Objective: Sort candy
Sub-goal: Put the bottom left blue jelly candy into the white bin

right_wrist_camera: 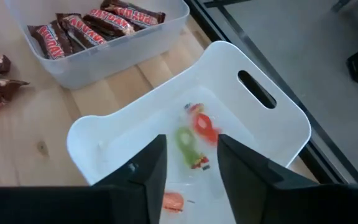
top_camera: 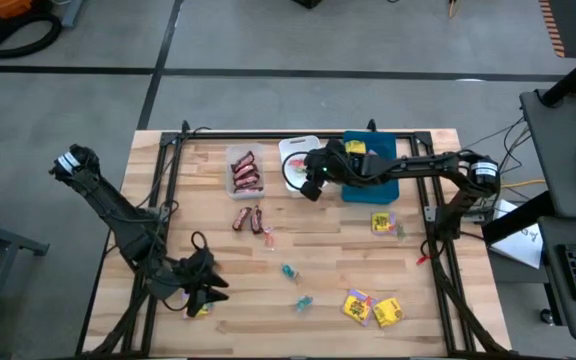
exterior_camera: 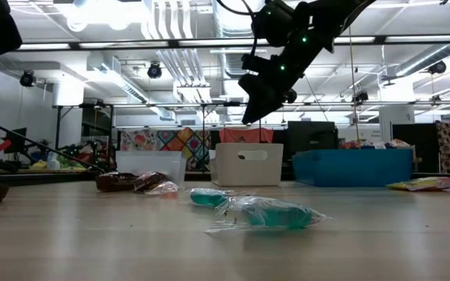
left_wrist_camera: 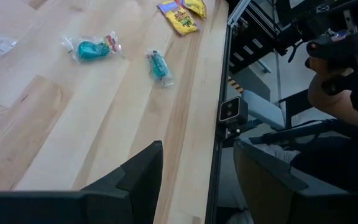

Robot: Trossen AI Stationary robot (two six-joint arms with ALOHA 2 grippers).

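Note:
My right gripper [top_camera: 308, 183] [right_wrist_camera: 191, 142] hangs open over the white tray [right_wrist_camera: 272, 134], fingers pointing down. Below the gap, a green piece [right_wrist_camera: 188, 148] and a red piece [right_wrist_camera: 204, 127] show blurred inside the tray, and an orange-red one [right_wrist_camera: 173, 200] lies close by. My left gripper [top_camera: 203, 288] [left_wrist_camera: 197, 177] is open and raised at the table's near left corner. Dark red-brown bars [top_camera: 245, 172] fill the clear tray. Two more bars [top_camera: 248, 218], teal pieces [top_camera: 288, 270] [left_wrist_camera: 92, 50] and yellow packets [top_camera: 371, 309] lie loose on the wood.
The blue tray [top_camera: 383, 185] stands right of the white one and holds a yellow packet [top_camera: 356, 147]. Another yellow packet [top_camera: 383, 222] lies near the right frame rail. A black metal frame [top_camera: 173, 150] borders the table. A person [left_wrist_camera: 340, 93] shows beyond the near edge.

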